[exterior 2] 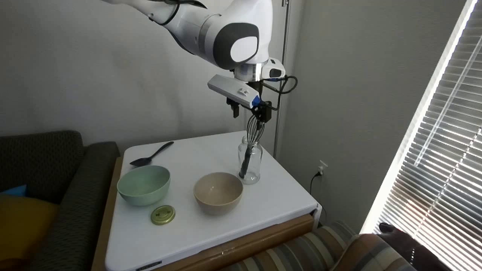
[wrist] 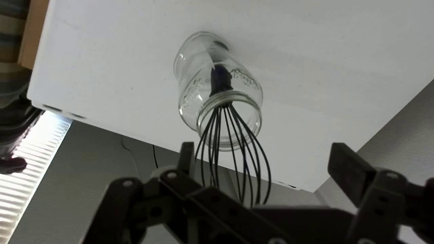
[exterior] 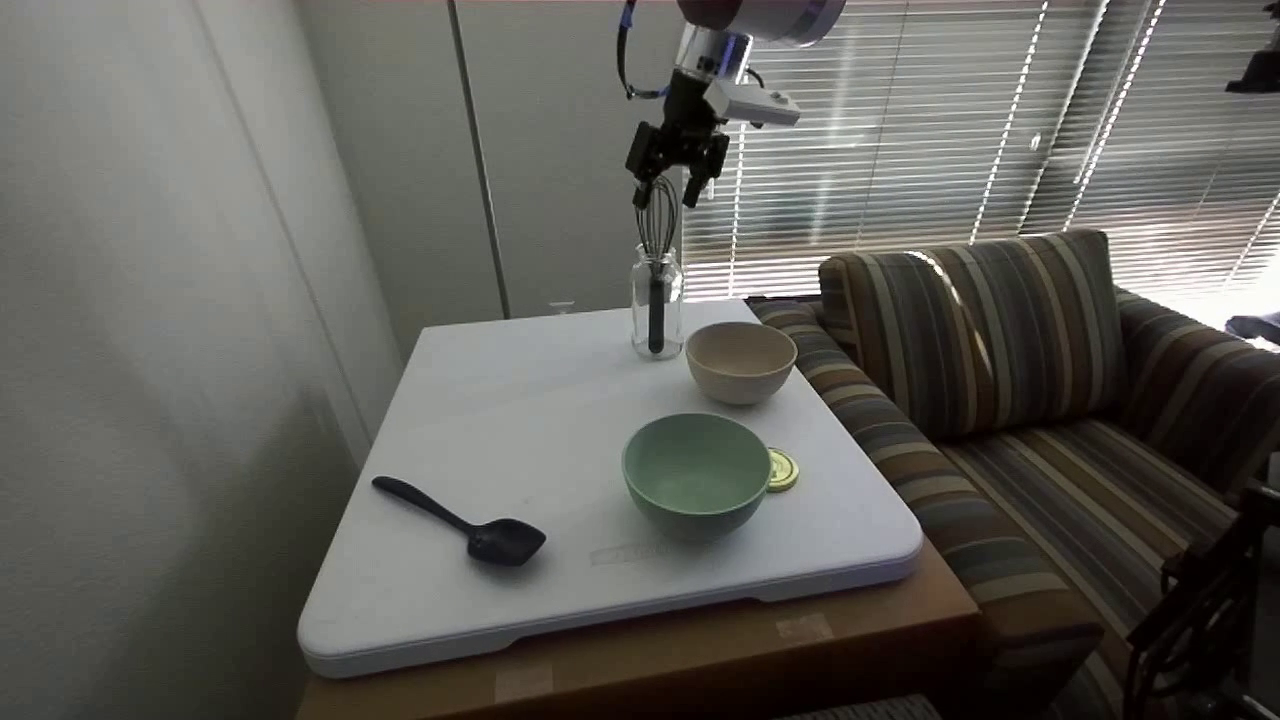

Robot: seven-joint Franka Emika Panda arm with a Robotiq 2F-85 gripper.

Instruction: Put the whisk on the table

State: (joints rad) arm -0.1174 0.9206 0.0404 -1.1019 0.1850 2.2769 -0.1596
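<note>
The whisk (exterior: 657, 226) stands head up in a clear glass jar (exterior: 674, 325) on the white table (exterior: 520, 410). Its dark handle is inside the jar, and its wire head sticks out above the rim. In an exterior view the whisk (exterior 2: 255, 130) leans inside the jar (exterior 2: 257, 165). My gripper (exterior: 666, 195) is above the jar, pointing down, with its fingers apart around the top of the wire head. In the wrist view the gripper (wrist: 264, 159) is open. The whisk (wrist: 221, 79) is close to the left finger, and a wide gap separates it from the right finger. I cannot tell whether the left finger touches the wires.
A beige bowl (exterior: 740, 362) stands close beside the jar. A green bowl (exterior: 697, 475), a gold lid (exterior: 783, 469) and a black spoon (exterior: 470, 525) are also on the table. A striped sofa (exterior: 960, 340) adjoins one table side; walls stand near other edges.
</note>
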